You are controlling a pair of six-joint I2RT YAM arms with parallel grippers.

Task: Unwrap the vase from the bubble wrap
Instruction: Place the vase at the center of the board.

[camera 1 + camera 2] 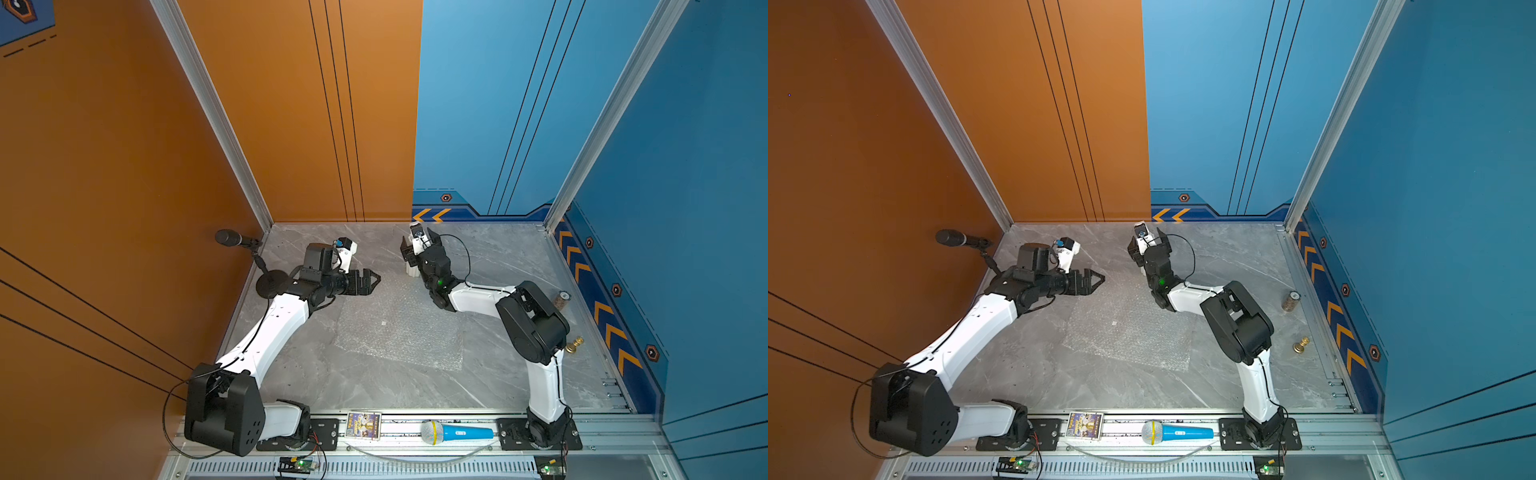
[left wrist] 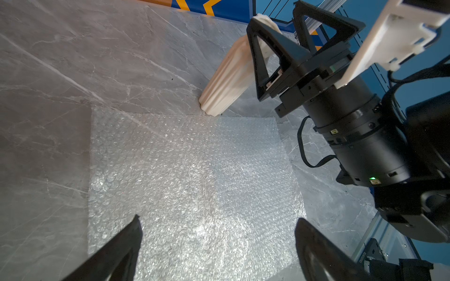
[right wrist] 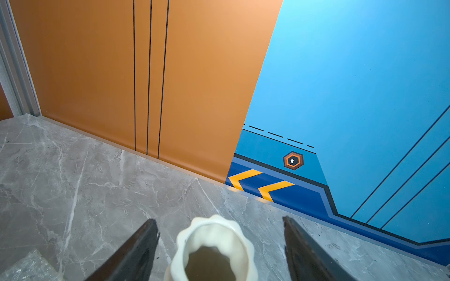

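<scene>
The slim white ribbed ceramic vase [image 2: 226, 82] stands bare on its base on the grey marble-patterned worktop [image 1: 498, 257]. Its foot is right at the far edge of the translucent, silvery bubble wrap sheet [image 2: 190, 175]. The sheet lies spread flat in the middle of the worktop in both top views [image 1: 399, 328] [image 1: 1129, 328]. The right claw [image 3: 219, 220] sits around the top of the vase [image 3: 214, 243] with its jaws apart. The right wrist view shows the scalloped rim between the two dark fingers [image 3: 136, 253], with bare worktop on either side, so nothing is gripped. In a top view this claw [image 1: 419, 245] hides most of the vase, and only the ribbed foot [image 1: 412, 270] shows below it. The left claw [image 2: 218, 220] is spread wide and holds nothing; only bubble wrap is seen between its tips. In both top views it [image 1: 372, 282] [image 1: 1096, 280] hovers over the sheet's far left corner, well apart from the vase. A blue toy microphone with a silver head [image 1: 457, 433] lies on the front rail, and a small brown jar [image 1: 562, 300] stands near the right wall.
</scene>
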